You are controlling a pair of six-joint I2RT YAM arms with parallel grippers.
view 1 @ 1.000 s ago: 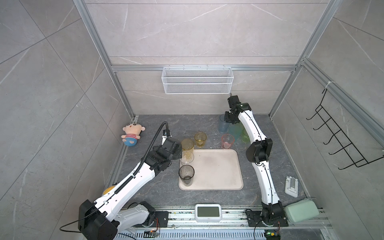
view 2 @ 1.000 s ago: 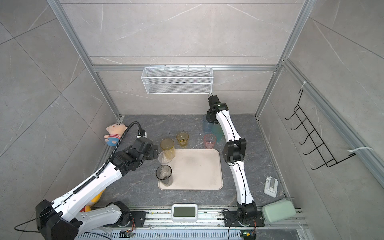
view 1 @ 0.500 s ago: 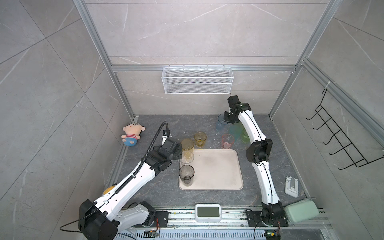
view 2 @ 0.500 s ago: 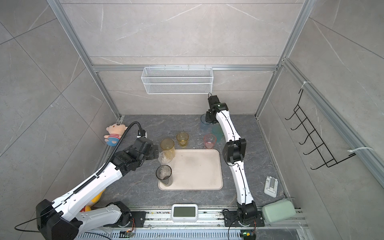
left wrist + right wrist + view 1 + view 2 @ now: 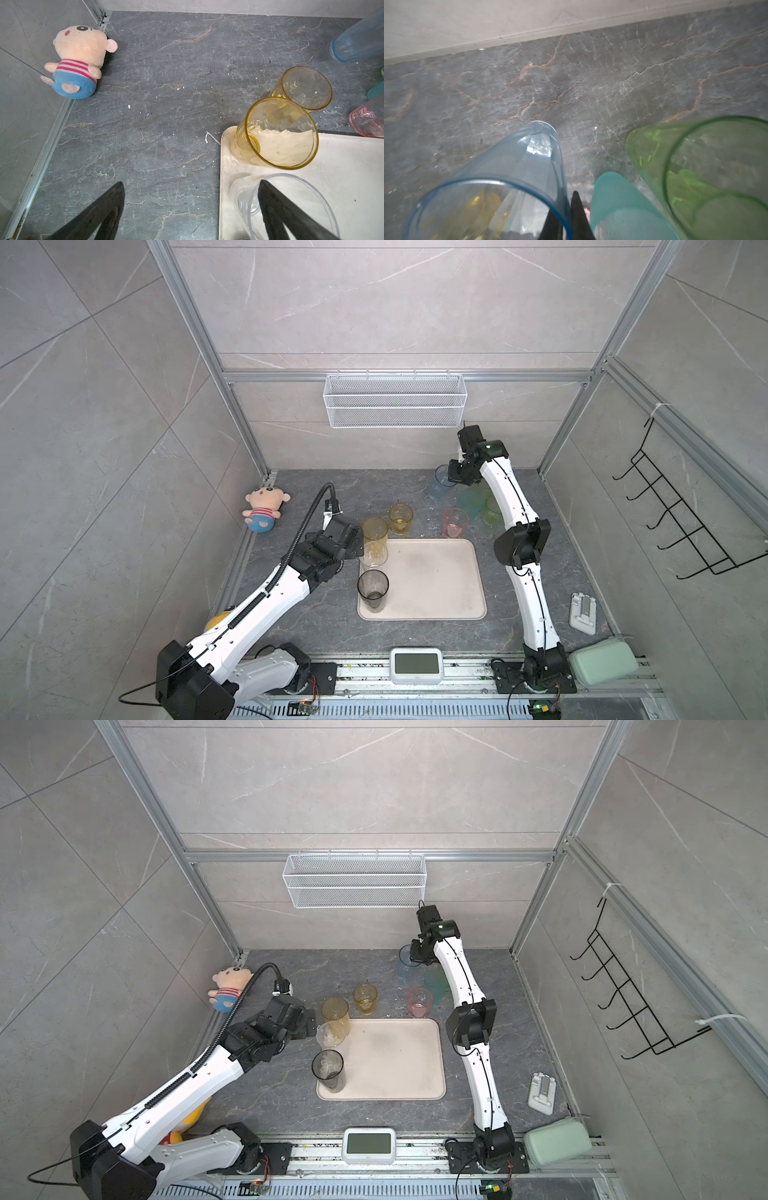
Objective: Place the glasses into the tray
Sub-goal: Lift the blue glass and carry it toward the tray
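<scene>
Right gripper [image 5: 566,220] pinched shut on blue tumbler [image 5: 512,176] wall, one finger inside rim, one outside: rim grip suits lifting. Teal tumbler [image 5: 618,203] just beside fingers. Left gripper [image 5: 191,181] spread wide, holding nothing; clear tumbler [image 5: 243,197] beneath one finger, upright in tray [image 5: 353,166].

**Tray** [image 5: 395,1065]: lies flat on the surface, centre front.

**On the tray:**
- Smoky grey tumbler [image 5: 328,1071] stands upright in the front-left corner.
- Clear tumbler [image 5: 330,1034] is at the left edge.
- Yellow tumbler [image 5: 336,1013] is at the rear-left corner.

**Off the tray, just behind its rear edge:** amber tumbler [image 5: 365,999] and pink tumbler [image 5: 419,1002].

**Near the surface's rear edge, right of centre:** blue tumbler [image 5: 404,967] and teal tumbler [image 5: 433,982].

**Grippers:**
- Left gripper [image 5: 311,1025] has its jaws spread, just beside the clear tumbler.
- Right gripper [image 5: 415,956] is pinched on the blue tumbler's rim.
</scene>
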